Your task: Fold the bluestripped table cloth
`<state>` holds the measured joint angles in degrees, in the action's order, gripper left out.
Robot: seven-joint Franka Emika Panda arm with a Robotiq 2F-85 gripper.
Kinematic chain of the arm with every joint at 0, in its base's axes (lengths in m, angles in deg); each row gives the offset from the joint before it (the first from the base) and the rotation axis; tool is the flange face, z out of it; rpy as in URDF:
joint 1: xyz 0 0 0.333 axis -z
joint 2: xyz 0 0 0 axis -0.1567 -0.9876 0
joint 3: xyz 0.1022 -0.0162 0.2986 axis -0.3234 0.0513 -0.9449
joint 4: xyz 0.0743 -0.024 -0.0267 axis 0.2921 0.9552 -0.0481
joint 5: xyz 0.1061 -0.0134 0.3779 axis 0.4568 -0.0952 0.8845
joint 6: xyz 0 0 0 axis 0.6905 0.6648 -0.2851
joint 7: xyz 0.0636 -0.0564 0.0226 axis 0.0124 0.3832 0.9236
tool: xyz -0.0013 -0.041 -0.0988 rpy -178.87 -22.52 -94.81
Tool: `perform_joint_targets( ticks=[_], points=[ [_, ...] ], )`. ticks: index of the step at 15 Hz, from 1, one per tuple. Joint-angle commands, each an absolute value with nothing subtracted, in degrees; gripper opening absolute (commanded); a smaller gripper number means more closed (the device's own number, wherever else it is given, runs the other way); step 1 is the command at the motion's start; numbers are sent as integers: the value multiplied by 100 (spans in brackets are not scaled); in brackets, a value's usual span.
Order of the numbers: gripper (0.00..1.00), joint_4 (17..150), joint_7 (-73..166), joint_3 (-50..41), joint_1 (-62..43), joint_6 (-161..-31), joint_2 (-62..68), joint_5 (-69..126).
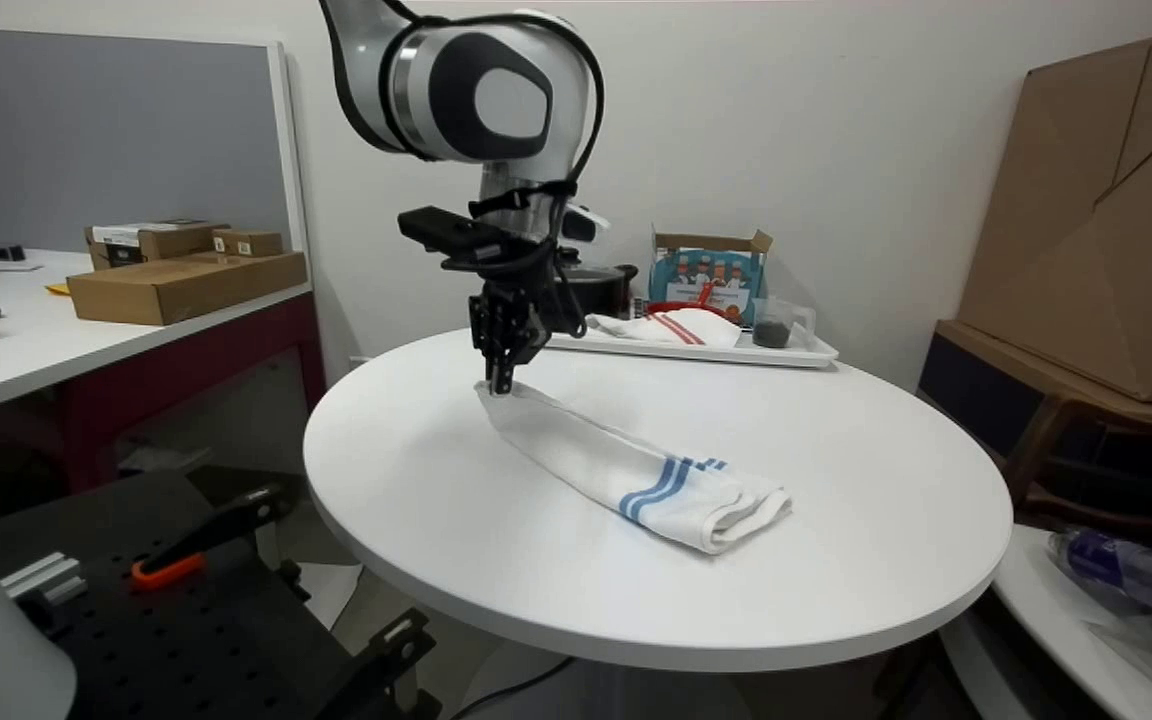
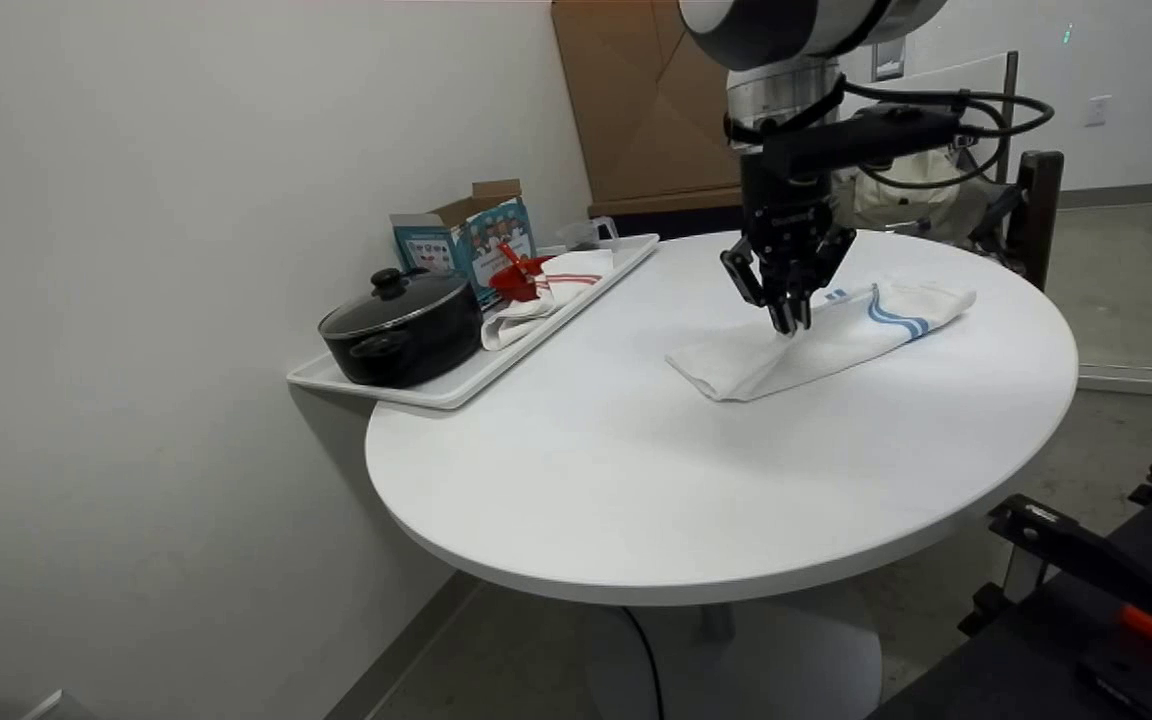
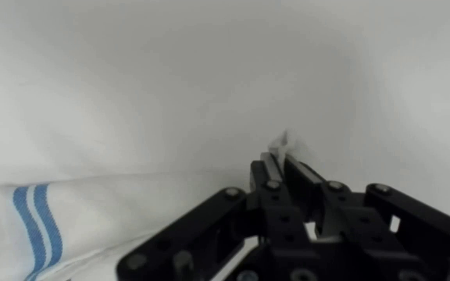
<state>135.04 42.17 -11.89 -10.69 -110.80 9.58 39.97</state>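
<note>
The blue-striped table cloth [image 1: 626,470] lies as a long folded strip on the round white tabletop [image 1: 416,490]. Its blue stripes and thick folded layers are at the end away from the gripper. In an exterior view the cloth [image 2: 851,345] has a flat white end toward the tray side. The gripper [image 1: 501,385] points down at the cloth's unstriped end; it also shows in an exterior view [image 2: 791,328]. In the wrist view the fingertips [image 3: 280,159] are nearly together, with a small pinch of white cloth between them. The striped part of the cloth [image 3: 104,212] shows at lower left.
A white tray [image 2: 451,398] at the table's wall side holds a black lidded pot [image 2: 401,335], a red-striped cloth [image 2: 576,268], a red utensil, a blue box [image 1: 706,280] and a clear cup [image 1: 776,325]. Large cardboard boxes [image 1: 1106,220] stand beyond the table.
</note>
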Motion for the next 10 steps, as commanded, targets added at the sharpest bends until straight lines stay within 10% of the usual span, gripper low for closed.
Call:
perform_joint_targets(
  ticks=[1, 10],
  points=[
    [7, 13365, 4750, -1185, -977, -10474, 1209, 4251],
    [7, 11916, 4363, -799, -996, -9742, 157, 3392]
  ],
)
